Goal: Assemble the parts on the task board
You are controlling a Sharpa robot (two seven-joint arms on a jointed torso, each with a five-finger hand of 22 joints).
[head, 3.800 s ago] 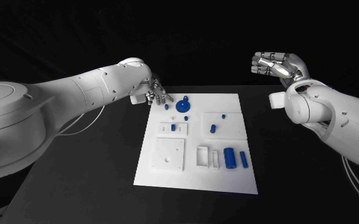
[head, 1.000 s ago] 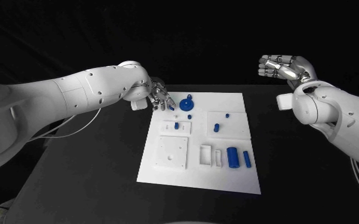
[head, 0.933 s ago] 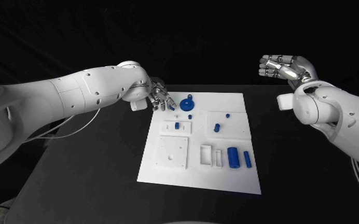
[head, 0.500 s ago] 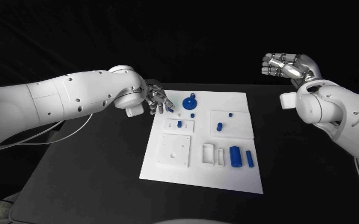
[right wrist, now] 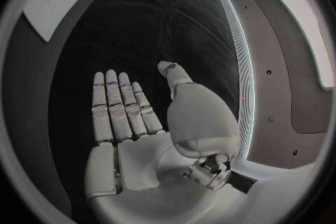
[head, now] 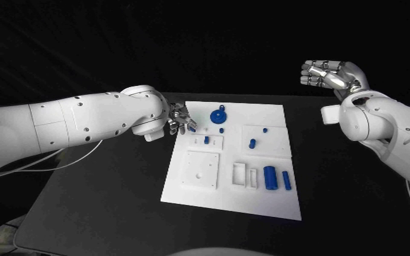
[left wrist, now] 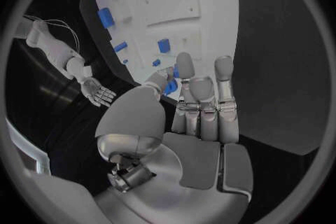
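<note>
Two hands are up over the black desk, one at the task board and one well away from it.
Left hand sits at the board's far left corner; in the left wrist view its fingers reach over the board's edge with a small blue part between thumb and fingertips, though whether it is truly pinched I cannot tell. Right hand is raised well to the right of the board and beyond its far edge, fingers nearly straight, palm bare, holding nothing. On the board a round blue piece lies near the far edge, two blue cylinders stand side by side toward the near right, and small blue pegs sit between them.
</note>
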